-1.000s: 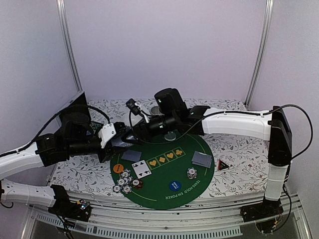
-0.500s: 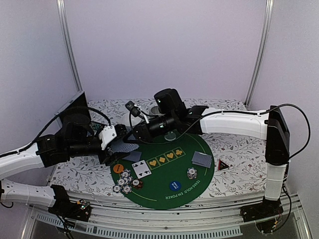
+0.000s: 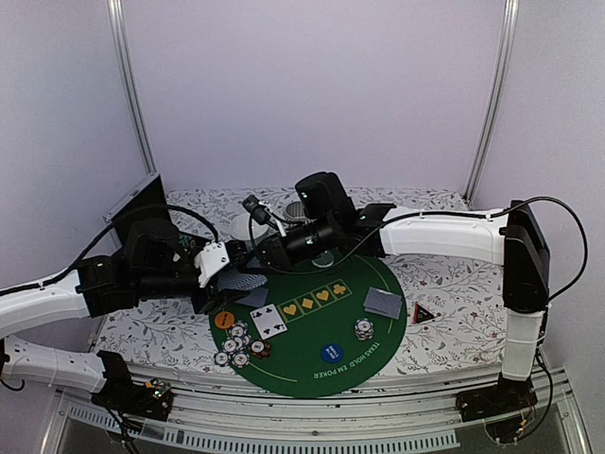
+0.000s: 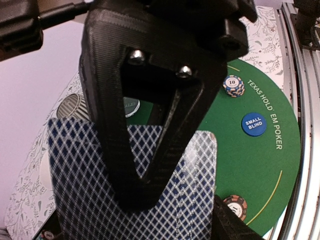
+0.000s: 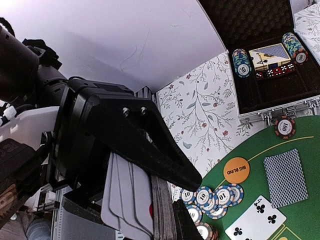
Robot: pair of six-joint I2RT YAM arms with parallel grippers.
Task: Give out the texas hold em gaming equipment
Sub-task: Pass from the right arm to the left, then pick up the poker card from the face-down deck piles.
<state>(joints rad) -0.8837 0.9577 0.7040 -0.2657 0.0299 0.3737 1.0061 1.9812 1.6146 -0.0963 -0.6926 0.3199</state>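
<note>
Over the mat [image 3: 284,364]'s left rim, the light, slick, bendy cards [image 4: 165,200] sit pinched edge-on in the closed right claw [image 5: 189,195], best nipped flat across a short edge; the left claw [image 4: 182,207] gapes alongside.

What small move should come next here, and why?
Probably draw the right gripper gently back over the green mat, once it has let go of the playing cards. Its jaws look closed on them. The cards also lie between the left gripper's fingers; whether that one grips is unclear, hence gently.
</note>
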